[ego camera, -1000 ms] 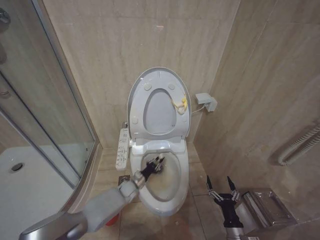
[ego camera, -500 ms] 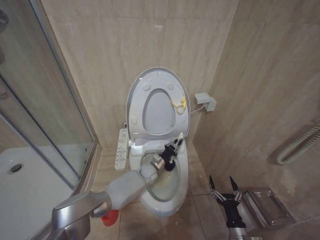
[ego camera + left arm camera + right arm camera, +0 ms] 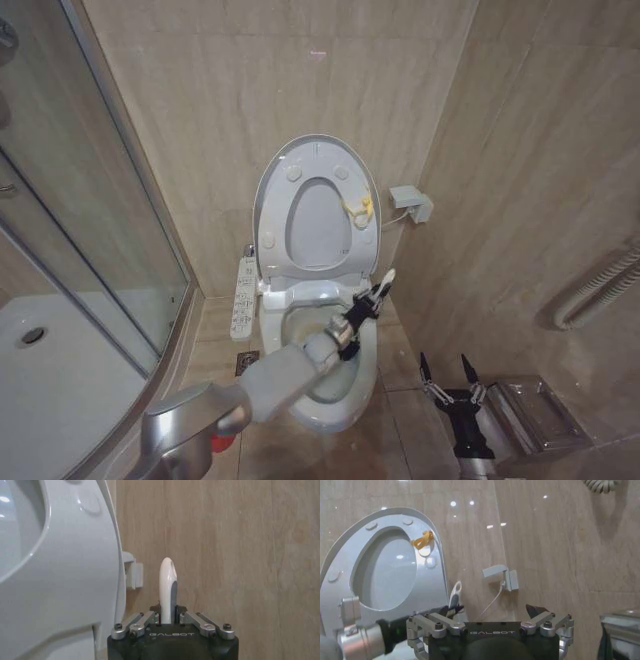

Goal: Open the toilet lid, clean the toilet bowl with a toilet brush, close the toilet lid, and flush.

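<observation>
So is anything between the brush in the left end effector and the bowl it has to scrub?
Nothing visible. The toilet lid and seat stand raised against the wall, leaving the toilet bowl open. The left end effector holds the toilet brush handle-up over the bowl's right rim. The right end effector waits open, off to the right.

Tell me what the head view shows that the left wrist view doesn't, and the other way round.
The head view alone takes in the toilet bowl, the shower glass and the right gripper, open, low beside the toilet. The left wrist view alone shows up close how the brush handle stands out between the jaws. Both share the left gripper shut on the toilet brush, the raised toilet lid and the wall box.
</observation>
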